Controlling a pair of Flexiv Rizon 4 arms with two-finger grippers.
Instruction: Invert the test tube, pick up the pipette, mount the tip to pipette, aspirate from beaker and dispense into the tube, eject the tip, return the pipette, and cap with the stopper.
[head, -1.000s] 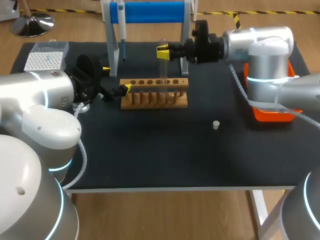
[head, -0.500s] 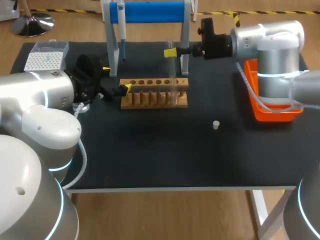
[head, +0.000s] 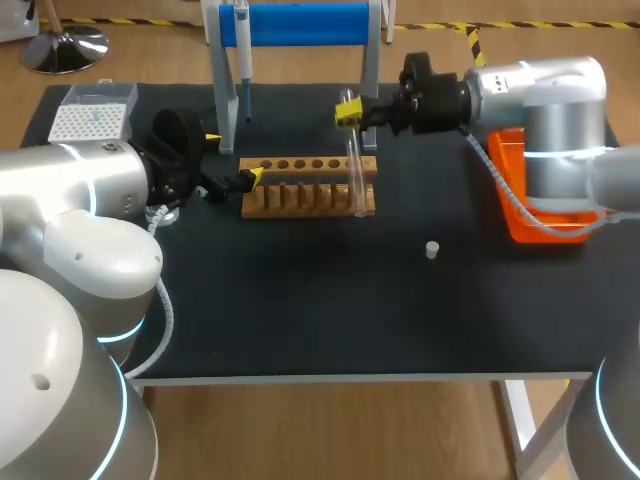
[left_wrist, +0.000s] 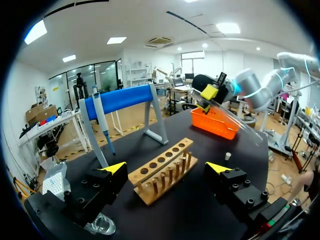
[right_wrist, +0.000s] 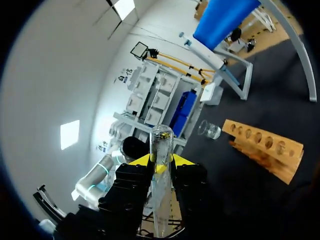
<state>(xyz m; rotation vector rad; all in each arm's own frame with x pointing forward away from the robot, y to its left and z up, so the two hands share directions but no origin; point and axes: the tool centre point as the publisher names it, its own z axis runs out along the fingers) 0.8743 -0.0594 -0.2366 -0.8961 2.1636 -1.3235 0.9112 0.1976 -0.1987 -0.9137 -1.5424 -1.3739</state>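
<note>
Where the right arm comes in at three o'clock of the head view, the right gripper (head: 349, 110) is seen clamped on the test tube (head: 354, 165) near its upper end. The tube is held tilted, with its lower end in front of the three-o'clock end of the wooden rack (head: 310, 187); whether glass meets wood cannot be told from above. The grip is confirmed in the right wrist view, where the right gripper (right_wrist: 161, 162) has both yellow tips pressed against the test tube (right_wrist: 161, 142) from two sides, and the tube's rounded end is shown ahead of them, a detail not given from above. At nine o'clock of the rack the left gripper (head: 233, 158) is held wide apart with nothing between its fingers. The same spread is shown in the left wrist view, with the wooden rack (left_wrist: 165, 172) ahead of the left gripper (left_wrist: 167, 169). The beaker (left_wrist: 102, 225), largely hidden under the left arm from above, is revealed beside one finger there and again beyond the rack in the right wrist view (right_wrist: 209, 129). The pipette (head: 243, 60) is hung on the blue stand (head: 300, 22) at eleven o'clock of the rack, the tip box (head: 90, 120) at ten o'clock, the stopper (head: 432, 249) at four o'clock, and the orange tray (head: 545, 228) at three o'clock.
</note>
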